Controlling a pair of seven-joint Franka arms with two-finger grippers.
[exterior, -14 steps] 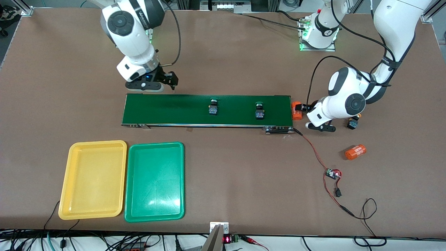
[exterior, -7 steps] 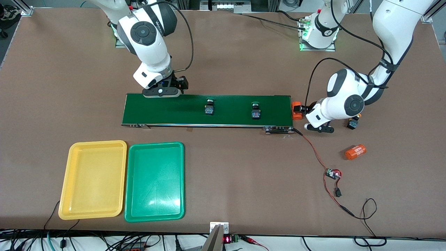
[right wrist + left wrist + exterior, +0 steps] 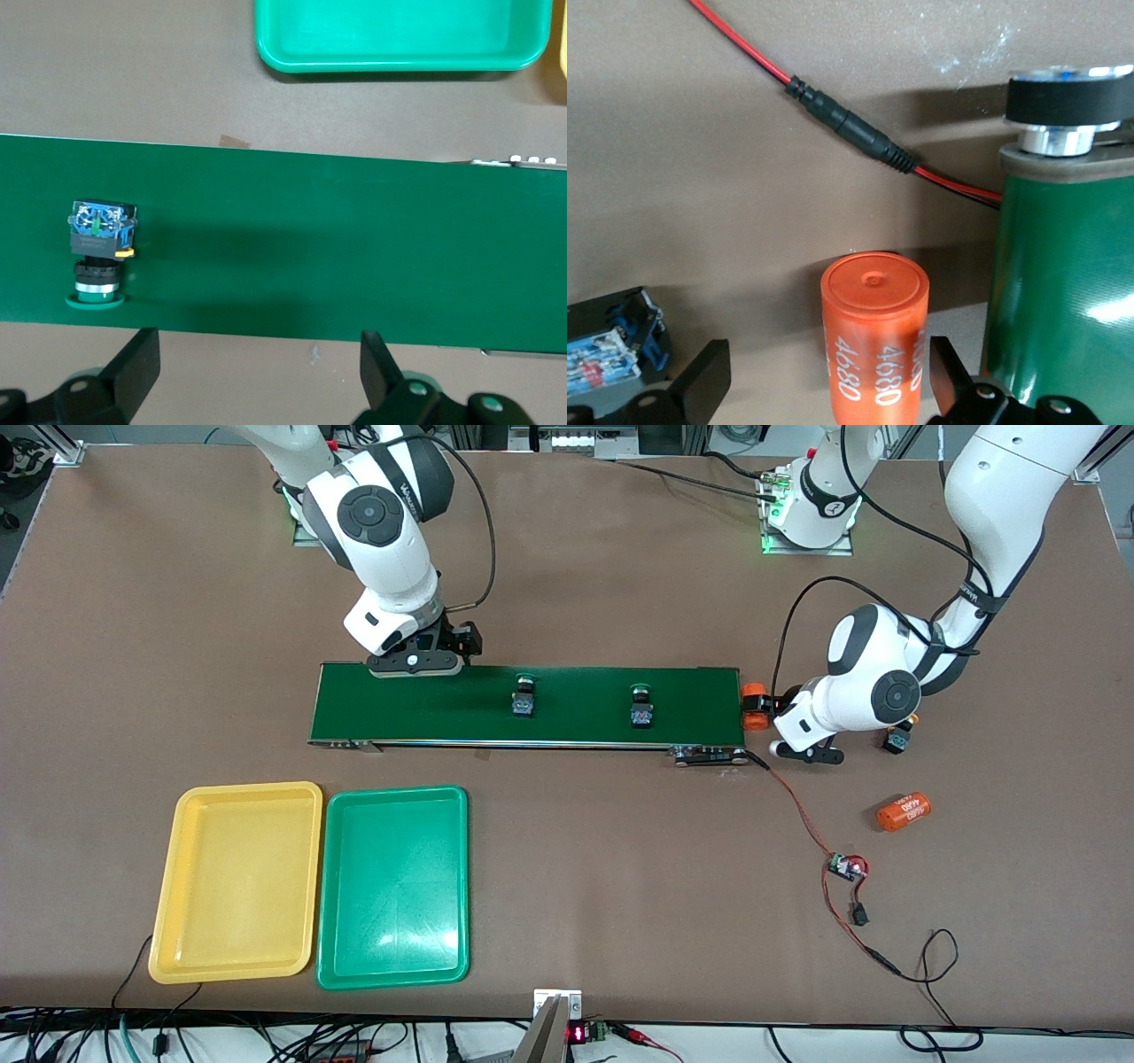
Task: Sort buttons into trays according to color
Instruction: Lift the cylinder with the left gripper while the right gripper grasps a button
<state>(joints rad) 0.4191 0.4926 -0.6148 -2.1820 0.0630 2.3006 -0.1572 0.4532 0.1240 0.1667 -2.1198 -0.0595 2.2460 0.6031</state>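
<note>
Trays first: yellow tray [image 3: 236, 881] and green tray [image 3: 392, 886] side by side near the tabletop's front edge, bare table around them. Two green buttons [image 3: 524, 696] [image 3: 640, 707] lie on the conveyor belt [image 3: 425, 704]. Right gripper [image 3: 416, 661], fingers spread, hangs over the belt's farther edge. Left gripper [image 3: 828, 381] straddles an orange cylinder [image 3: 875, 341] at the belt's end, jaws apart.

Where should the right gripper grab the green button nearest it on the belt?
Probably from straight above, the open right gripper closing across the black body of the green button, which lies on its side: flat faces, unlike the round cap.
</note>
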